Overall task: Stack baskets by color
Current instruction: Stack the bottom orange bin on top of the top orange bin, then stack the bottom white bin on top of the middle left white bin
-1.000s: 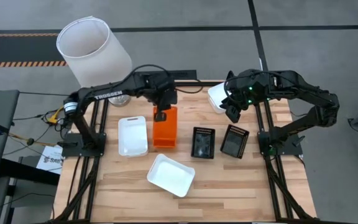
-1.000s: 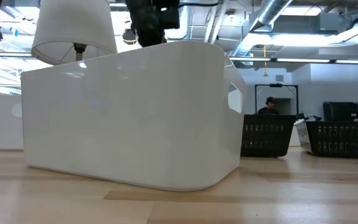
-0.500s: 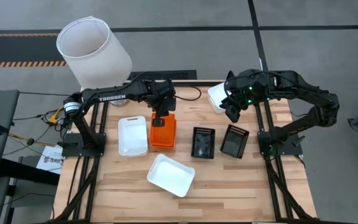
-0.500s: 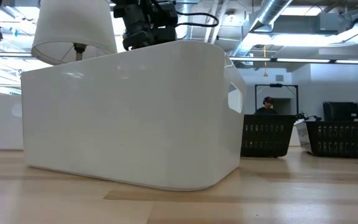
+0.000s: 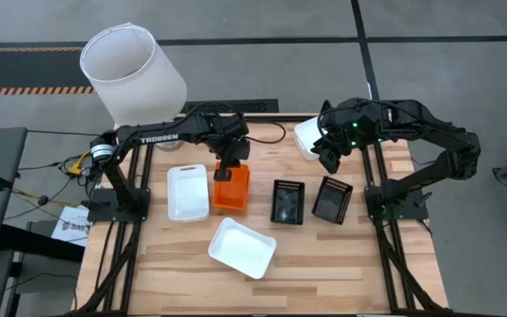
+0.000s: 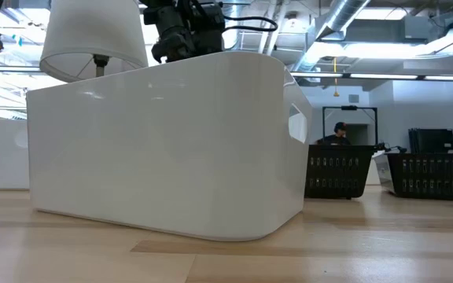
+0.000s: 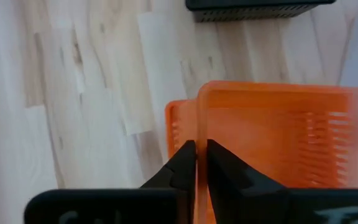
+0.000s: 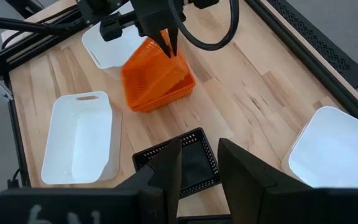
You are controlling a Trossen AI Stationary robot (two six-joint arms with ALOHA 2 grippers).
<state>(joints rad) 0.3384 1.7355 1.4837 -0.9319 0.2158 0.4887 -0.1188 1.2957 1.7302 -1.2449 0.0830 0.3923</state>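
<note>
Orange baskets (image 5: 231, 187) sit mid-table btwn a white basket (image 5: 188, 192) and a black one (image 5: 288, 202). Left gripper (image 7: 196, 163) is pinched on the top orange basket's wall, nesting it. Next: let go, lift clear. Right gripper (image 8: 199, 163) hovers half-open, nothing in it, by the far-right white basket (image 8: 332, 150).

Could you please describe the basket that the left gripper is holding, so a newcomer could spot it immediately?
On the wooden table, look near the back, between a white basket and two black baskets. The orange basket, pinched by the left gripper, is the top one of the two brightly coloured ones.
</note>
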